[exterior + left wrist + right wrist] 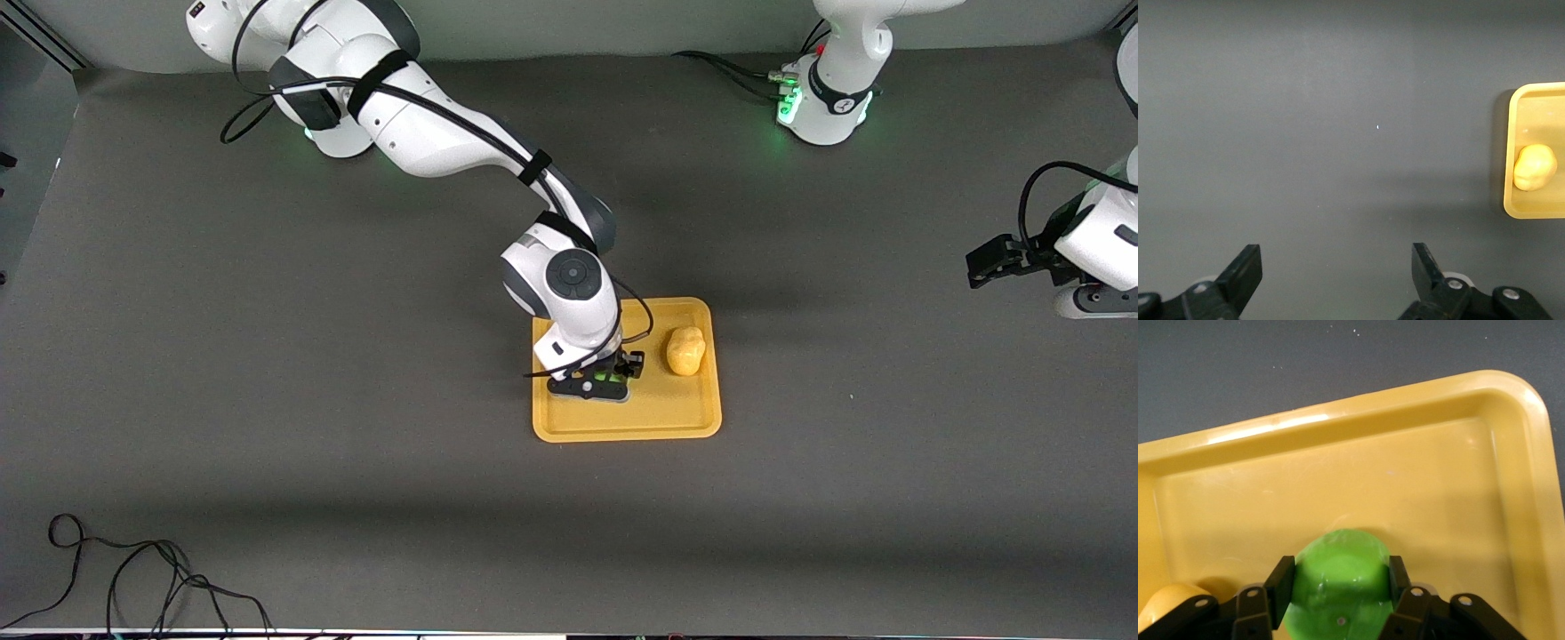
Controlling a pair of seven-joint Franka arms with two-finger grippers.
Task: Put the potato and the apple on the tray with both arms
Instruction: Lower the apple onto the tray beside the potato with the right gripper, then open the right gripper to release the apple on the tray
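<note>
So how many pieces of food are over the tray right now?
2. The potato lies on the tray, toward the left arm's end. The apple is in the right gripper, low over the tray beside the potato.

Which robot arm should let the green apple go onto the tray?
The right arm. Its gripper is shut on the apple low over the tray, beside the potato. The left gripper waits with open jaws over bare table near its end.
</note>
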